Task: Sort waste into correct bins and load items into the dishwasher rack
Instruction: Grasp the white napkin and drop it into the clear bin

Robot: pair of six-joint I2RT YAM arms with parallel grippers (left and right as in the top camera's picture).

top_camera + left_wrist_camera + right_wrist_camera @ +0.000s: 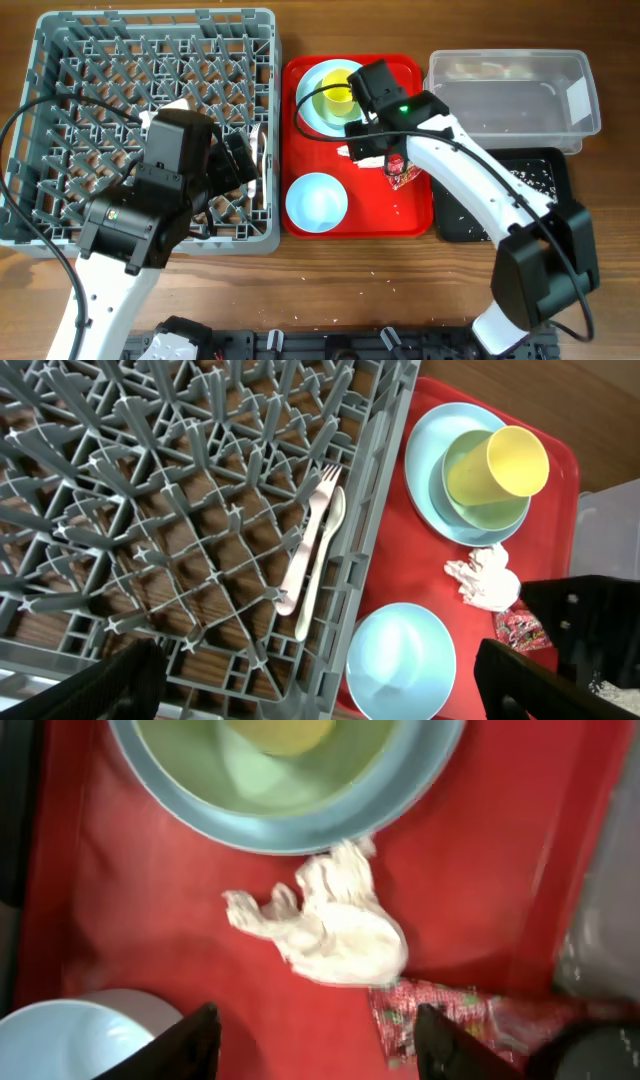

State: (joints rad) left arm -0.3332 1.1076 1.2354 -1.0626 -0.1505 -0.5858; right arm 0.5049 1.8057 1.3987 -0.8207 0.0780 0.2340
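Note:
The grey dishwasher rack [60, 60] holds the white fork [305, 535] and spoon [322, 560] near its right wall. My left gripper [320, 690] is open and empty above that wall. On the red tray [420, 215], the pale blue plate [425, 470] carries a bowl [470, 490] with the yellow cup [515, 460] in it. A second bowl [316, 200] sits at the tray's front. My right gripper [320, 1045] is open just above the crumpled white napkin [330, 925], with the red wrapper [440, 1010] beside it.
The clear tub [510, 90] stands at the back right. The black tray [540, 200] in front of it holds scattered pale crumbs [520, 175]. My right arm stretches across the black tray and the red tray's right edge.

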